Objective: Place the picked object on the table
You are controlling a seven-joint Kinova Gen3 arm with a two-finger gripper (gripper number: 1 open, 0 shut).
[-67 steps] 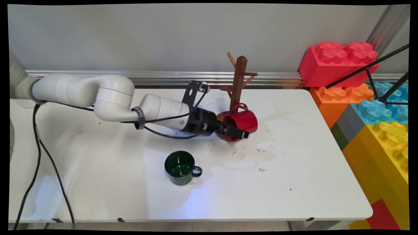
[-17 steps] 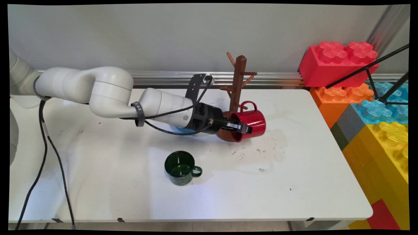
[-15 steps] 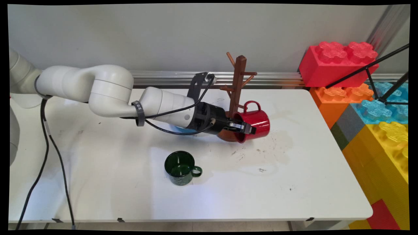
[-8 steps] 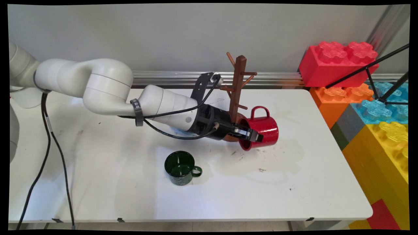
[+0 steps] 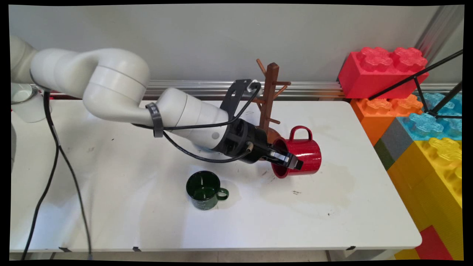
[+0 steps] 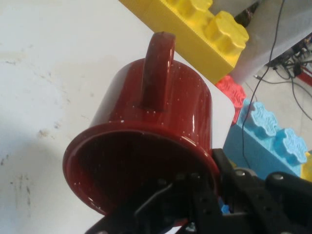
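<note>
Main view. Gripper [image 5: 287,161] clamped on the rim of the red mug [image 5: 300,156]: one of the fingers [image 5: 292,162] lies across the mouth, and its mate's position cannot be made out from here. Mug carried on its side, mouth toward the arm, base pointing away to the picture's right, so its long axis runs on in line with the fingers. Handle [image 5: 300,132] up. It hangs clear of the tabletop [image 5: 111,207], a shadow beneath it, just right of the wooden mug tree [image 5: 270,96] and apart from its pegs. Green mug [image 5: 204,190] stands upright on the tabletop, nearer the camera and left of the gripper, well apart from the red one. Coloured toy bricks [image 5: 414,111] stacked past the table's right end.

Hand view. Red mug [image 6: 151,146] fills the frame directly ahead of the fingers [image 6: 195,204]; rim pinched at its lower right edge, with what appears to be one finger inside the mouth and dark linkage to the right of the wall. Handle [image 6: 157,68] points up-frame. Yellow and blue bricks [image 6: 263,131] beyond.
</note>
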